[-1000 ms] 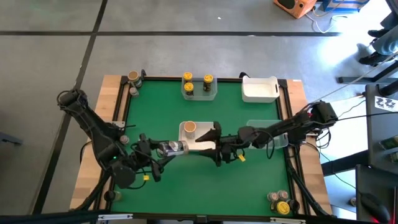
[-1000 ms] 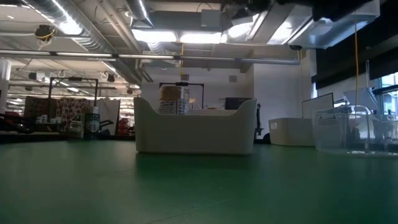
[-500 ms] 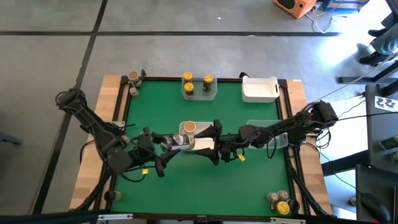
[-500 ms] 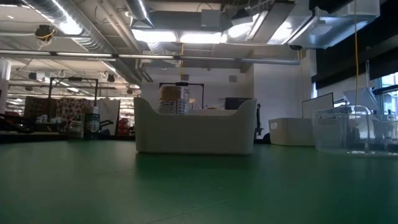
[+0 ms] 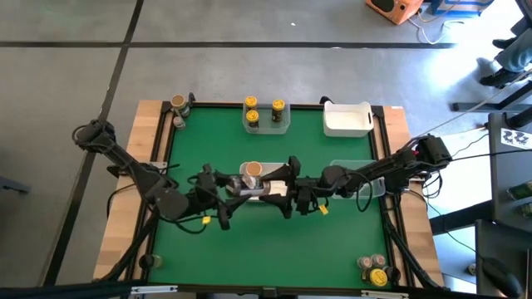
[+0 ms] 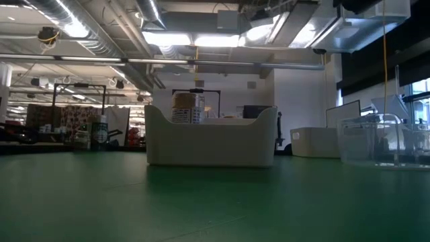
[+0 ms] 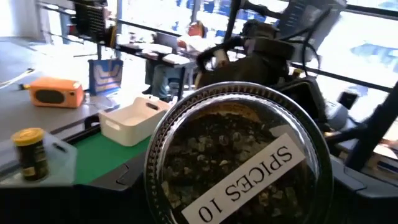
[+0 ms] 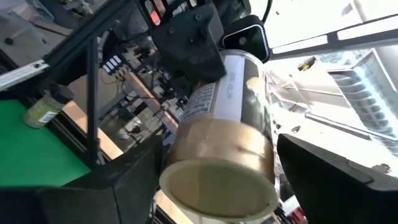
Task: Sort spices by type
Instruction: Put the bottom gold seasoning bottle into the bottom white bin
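A glass spice jar (image 5: pixel 242 189) with a tan cap (image 8: pixel 217 186) lies level in the air over the near edge of the white tub (image 5: pixel 268 196) at the table's centre. My left gripper (image 5: pixel 226 189) is shut on it from the left. The jar's base, labelled "SPICES 10" (image 7: pixel 239 186), fills the left wrist view. My right gripper (image 5: pixel 281 188) stands open at the jar's cap end, one finger (image 8: pixel 124 186) on either side of the cap. Another tan-capped jar (image 5: pixel 253 169) stands in the tub. My left gripper pinches the jar's glass body near its base end (image 8: pixel 205 65) between its two fingers. The fingers come level from the table's left and lie along the jar. The jar is lifted clear, lying level with its cap pointing toward the right gripper. My right gripper's fingers stand close beside the cap; whether they touch it, I cannot tell.
A clear tub (image 5: pixel 280 125) with three yellow-capped jars and a white tub (image 5: pixel 347 119) stand at the far edge. Another clear tub (image 5: pixel 359 170) sits under the right arm. Jars stand at the far-left corner (image 5: pixel 177 103) and the near-right corner (image 5: pixel 374 270).
My left gripper has carried the jar toward the table's right and far side and a little up, toward my right gripper. The jar has stayed level, and its cap end now lies between the right gripper's fingers.
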You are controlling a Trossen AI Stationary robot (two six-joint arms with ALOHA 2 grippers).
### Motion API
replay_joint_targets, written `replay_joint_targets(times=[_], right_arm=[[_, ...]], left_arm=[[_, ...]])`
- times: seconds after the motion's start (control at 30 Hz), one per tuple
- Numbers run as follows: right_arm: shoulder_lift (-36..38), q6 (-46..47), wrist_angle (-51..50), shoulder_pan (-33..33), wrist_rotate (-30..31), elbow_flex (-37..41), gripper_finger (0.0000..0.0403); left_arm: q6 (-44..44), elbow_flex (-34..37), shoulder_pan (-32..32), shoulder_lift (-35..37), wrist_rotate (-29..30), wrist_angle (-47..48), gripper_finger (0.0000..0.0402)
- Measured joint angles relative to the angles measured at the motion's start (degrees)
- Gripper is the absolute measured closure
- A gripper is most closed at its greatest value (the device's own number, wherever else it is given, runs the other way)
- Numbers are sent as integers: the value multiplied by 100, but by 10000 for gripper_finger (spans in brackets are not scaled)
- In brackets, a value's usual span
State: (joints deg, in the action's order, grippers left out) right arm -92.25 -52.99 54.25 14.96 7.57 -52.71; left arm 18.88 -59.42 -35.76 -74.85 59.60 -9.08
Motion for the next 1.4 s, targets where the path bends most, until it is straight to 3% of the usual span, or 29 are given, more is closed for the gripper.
replay_joint_targets(times=[0.27,0.6,1.23,1.4], right_arm=[[4,-4,174,7,17,0,89],[15,160,-433,7,34,-253,86],[9,684,-556,-148,-17,-315,86],[9,660,-574,-149,-271,-319,86]], left_arm=[[-308,0,72,-4,-311,-403,140],[-368,7,62,7,-285,-359,140],[-397,7,54,11,-277,-341,140],[-480,7,54,7,-323,-341,140]])
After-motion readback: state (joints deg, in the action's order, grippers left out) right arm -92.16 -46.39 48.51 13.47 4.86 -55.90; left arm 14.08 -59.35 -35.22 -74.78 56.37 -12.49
